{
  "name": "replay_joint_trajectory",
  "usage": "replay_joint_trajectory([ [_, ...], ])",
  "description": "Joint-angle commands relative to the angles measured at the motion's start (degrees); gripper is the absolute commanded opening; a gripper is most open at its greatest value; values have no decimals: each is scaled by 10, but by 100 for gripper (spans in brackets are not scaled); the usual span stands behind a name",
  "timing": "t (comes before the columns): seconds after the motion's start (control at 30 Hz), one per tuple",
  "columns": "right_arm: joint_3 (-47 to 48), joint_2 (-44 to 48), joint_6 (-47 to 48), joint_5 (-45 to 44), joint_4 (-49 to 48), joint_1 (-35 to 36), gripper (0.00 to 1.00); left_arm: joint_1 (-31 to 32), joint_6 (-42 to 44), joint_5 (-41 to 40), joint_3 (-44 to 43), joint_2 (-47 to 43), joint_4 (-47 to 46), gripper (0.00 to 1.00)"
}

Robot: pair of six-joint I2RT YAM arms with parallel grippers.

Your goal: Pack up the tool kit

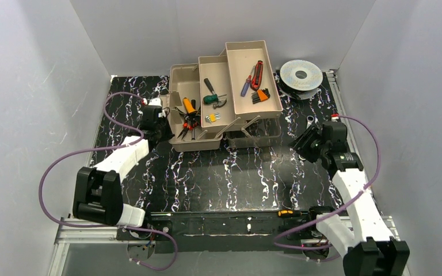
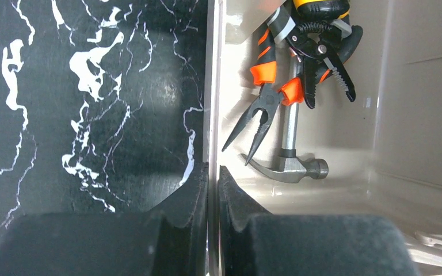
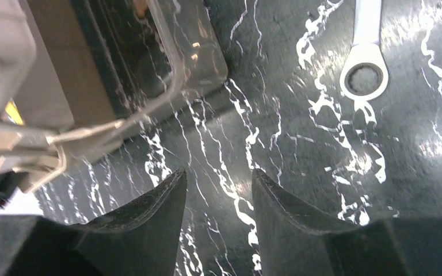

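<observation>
1. Two hazards are judged from this pose. The left gripper [image 1: 159, 118] is clamped shut on the left wall of the toolbox [image 1: 183, 85]. A hard pull or lift from that one thin edge could drag or tip the whole box.
2. Tipping is made likelier by the trays [image 1: 237, 60], which are fanned out to the right rear of the toolbox and loaded with small tools. A jolt could spill those tools.
3. One wrench [image 3: 366, 77] is left on the mat [image 1: 218, 178], right of the toolbox. If the box is folded shut first, the wrench would be missed.
4. The wrench lies flat, so it could be pushed along the mat rather than gripped. A low sweep by the right gripper [image 3: 218, 178] could also knock the lid [image 3: 190, 57], which juts from the front right of the toolbox.
5. At the left fingers [image 2: 187, 192], the toolbox wall is held between the two pads, with one pad outside and one inside.
6. Inside the toolbox, the pliers [image 2: 262, 109] and hammer [image 2: 290, 164] are seen just beyond those fingers, untouched by them.
7. The right fingers are parted and nothing is held. They are poised over bare mat right of the toolbox. The wrench lies ahead and off to one side, clear of both tips, and the lid corner lies near on the other side.
</observation>
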State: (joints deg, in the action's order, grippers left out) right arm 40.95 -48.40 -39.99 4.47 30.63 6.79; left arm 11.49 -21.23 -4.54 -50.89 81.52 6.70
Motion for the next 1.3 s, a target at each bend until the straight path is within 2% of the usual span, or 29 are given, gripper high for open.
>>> replay_joint_trajectory([
  [0.0,49,-63,-2,113,-95,-52,54,2,-22,-10,56,-50,16,0],
  [0.17,81,-158,-8,125,-170,-58,54,6,-19,-3,72,-58,0,0],
  [0.33,156,-259,8,99,-186,-58,54,6,-19,26,89,-75,-38,0],
  [0.47,222,-348,56,108,-166,-58,53,6,-30,20,99,-85,-47,0],
  [0.67,278,-466,101,199,-168,-47,51,6,-43,38,99,-81,-59,0],
  [0.73,308,-498,123,195,-134,-36,51,6,-41,45,94,-79,-58,0],
  [0.8,332,-517,140,155,-100,-20,49,6,-41,63,91,-79,-60,0],
  [0.9,344,-514,157,90,-75,2,43,9,-39,76,89,-78,-64,0],
  [0.93,346,-510,160,69,-71,8,38,10,-38,77,88,-76,-63,0],
  [0.97,348,-508,161,47,-65,13,30,12,-35,77,87,-74,-63,0],
  [1.03,353,-500,162,5,-51,21,6,13,-33,79,84,-71,-63,0],
  [1.07,355,-494,162,-13,-44,24,1,15,-30,81,83,-70,-63,0],
  [1.27,320,-387,167,-111,-54,43,1,28,-23,91,86,-82,-63,0],
])
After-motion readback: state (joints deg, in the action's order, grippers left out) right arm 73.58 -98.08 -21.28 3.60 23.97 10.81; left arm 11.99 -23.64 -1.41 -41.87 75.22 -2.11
